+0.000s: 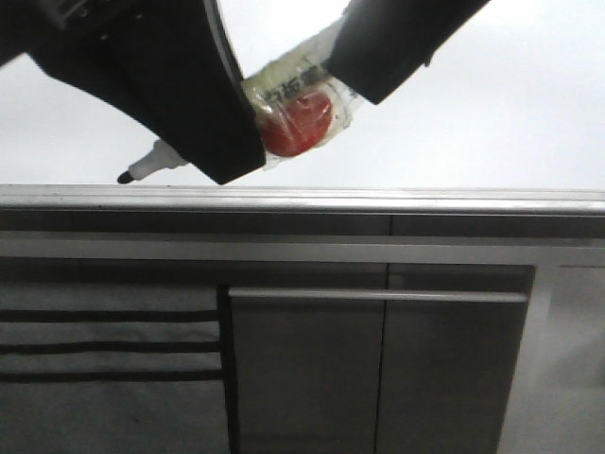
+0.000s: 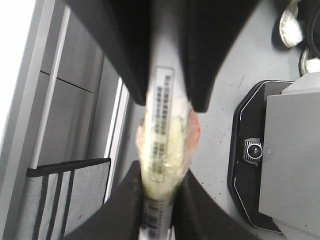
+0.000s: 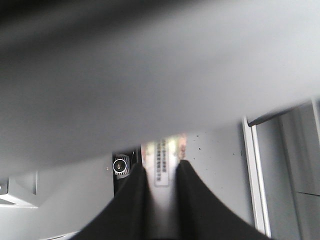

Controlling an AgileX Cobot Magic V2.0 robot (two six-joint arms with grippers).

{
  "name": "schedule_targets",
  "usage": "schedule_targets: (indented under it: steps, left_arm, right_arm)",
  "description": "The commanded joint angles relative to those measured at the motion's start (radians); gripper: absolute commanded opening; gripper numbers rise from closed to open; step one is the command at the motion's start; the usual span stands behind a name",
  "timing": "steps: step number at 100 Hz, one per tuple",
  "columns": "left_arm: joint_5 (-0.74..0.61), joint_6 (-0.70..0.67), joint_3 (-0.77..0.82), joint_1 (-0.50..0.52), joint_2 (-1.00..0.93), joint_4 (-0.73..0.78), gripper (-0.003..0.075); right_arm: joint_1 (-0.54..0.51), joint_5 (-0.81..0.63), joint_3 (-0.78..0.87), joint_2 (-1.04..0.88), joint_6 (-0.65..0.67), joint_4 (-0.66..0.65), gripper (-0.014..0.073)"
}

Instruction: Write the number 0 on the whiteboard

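The white marker pen (image 1: 161, 163) with a black tip points left, just above the whiteboard's grey frame edge (image 1: 397, 200). Its middle is wrapped in clear tape over a red part (image 1: 298, 123). My left gripper (image 1: 236, 142) is shut on the marker, as the left wrist view (image 2: 160, 200) shows. My right gripper (image 1: 364, 66) is shut on the marker's other end, also seen in the right wrist view (image 3: 161, 185). The glossy whiteboard (image 1: 492, 113) fills the background behind both grippers. No number 0 shows on the visible part of the board.
Dark grey cabinet panels (image 1: 378, 378) with a metal rail lie below the frame. A grey cloth with black stripes (image 1: 104, 359) hangs at the lower left. A black base with a small camera (image 2: 255, 150) sits on the grey floor.
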Motion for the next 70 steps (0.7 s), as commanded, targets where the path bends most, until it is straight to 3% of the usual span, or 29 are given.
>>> schedule_targets:
  steps: [1,8,17,24,37,54,70]
  left_arm:
    - [-0.076,-0.008,-0.032,-0.006,-0.025,-0.026,-0.0015]
    - [-0.08,-0.008,-0.032,-0.006,-0.025,-0.032,0.0024]
    - [-0.08,-0.008,-0.032,-0.006,-0.025,-0.035,0.0131]
    - [-0.08,-0.008,-0.032,-0.006,-0.025,-0.036,0.0275]
    - [-0.062,-0.01,-0.032,-0.006,-0.027,-0.036,0.0441]
    - [-0.046,-0.017,-0.032,0.014,-0.047,-0.021,0.0463]
    - [0.043,-0.029,-0.032,0.111,-0.09,0.015,0.0463]
  right_arm:
    - [-0.009,-0.014,-0.025,-0.024,-0.009,0.046,-0.0036]
    - [-0.009,-0.01,-0.025,-0.024,-0.009,0.046,-0.0036]
    - [-0.009,-0.007,-0.025,-0.024,-0.009,0.046,-0.0036]
    - [-0.009,-0.007,-0.025,-0.024,-0.009,0.046,-0.0036]
    - [-0.011,-0.007,-0.025,-0.024,-0.009,0.046,-0.0036]
    - [-0.011,-0.006,-0.025,-0.03,-0.009,0.048,-0.0036]
    - [-0.066,0.009,-0.025,-0.069,-0.009,0.046,-0.0036]
